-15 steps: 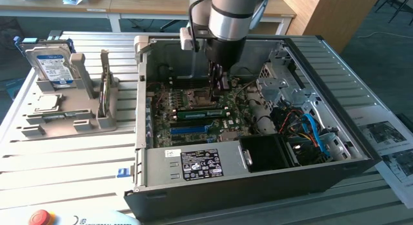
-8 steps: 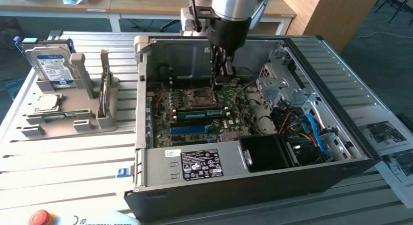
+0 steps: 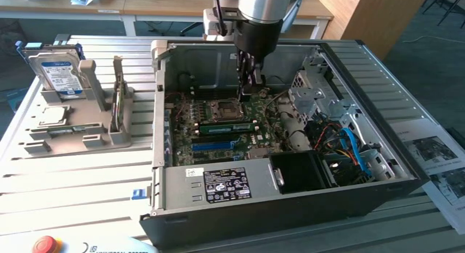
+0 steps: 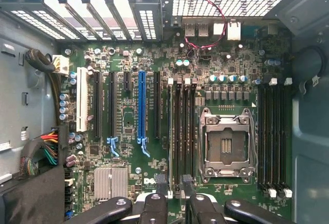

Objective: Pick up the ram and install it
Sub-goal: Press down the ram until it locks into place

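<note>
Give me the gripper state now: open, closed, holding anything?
Gripper: open, holding nothing, low over the motherboard.

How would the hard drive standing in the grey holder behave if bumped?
The hard drive looks like a rigid metal box, probably heavy for its size. It stands on edge, tall in the grey holder, so a sideways push might tip it, though the holder's uprights likely brace it.
</note>
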Motion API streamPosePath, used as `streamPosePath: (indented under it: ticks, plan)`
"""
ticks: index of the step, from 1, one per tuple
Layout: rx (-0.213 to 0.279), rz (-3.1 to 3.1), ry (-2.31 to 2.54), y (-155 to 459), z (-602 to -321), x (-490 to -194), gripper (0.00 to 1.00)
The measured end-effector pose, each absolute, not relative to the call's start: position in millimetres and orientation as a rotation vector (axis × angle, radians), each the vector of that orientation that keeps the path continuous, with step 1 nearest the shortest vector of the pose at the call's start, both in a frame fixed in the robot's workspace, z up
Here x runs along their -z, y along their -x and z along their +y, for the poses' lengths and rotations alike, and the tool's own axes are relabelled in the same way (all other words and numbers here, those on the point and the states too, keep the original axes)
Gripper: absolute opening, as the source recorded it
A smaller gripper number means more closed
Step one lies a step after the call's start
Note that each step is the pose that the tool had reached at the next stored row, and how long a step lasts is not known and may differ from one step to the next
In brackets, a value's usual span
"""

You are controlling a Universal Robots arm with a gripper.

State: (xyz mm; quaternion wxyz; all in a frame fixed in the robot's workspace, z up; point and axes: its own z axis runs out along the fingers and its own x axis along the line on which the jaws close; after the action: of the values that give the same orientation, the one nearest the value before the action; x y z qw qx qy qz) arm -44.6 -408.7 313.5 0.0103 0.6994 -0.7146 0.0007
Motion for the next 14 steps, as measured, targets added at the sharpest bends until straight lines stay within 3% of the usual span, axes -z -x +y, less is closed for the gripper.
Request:
streamPosePath:
  ticks: [7, 9, 14]
  plan:
    - [-0.002, -2.23, -2.183, 44.6, -408.7, -313.5, 0.23]
    - [-0.002, -2.23, -2.183, 44.6, -408.7, -313.5, 0.1]
    - [-0.002, -2.23, -2.183, 44.6, -408.7, -313.5, 0.1]
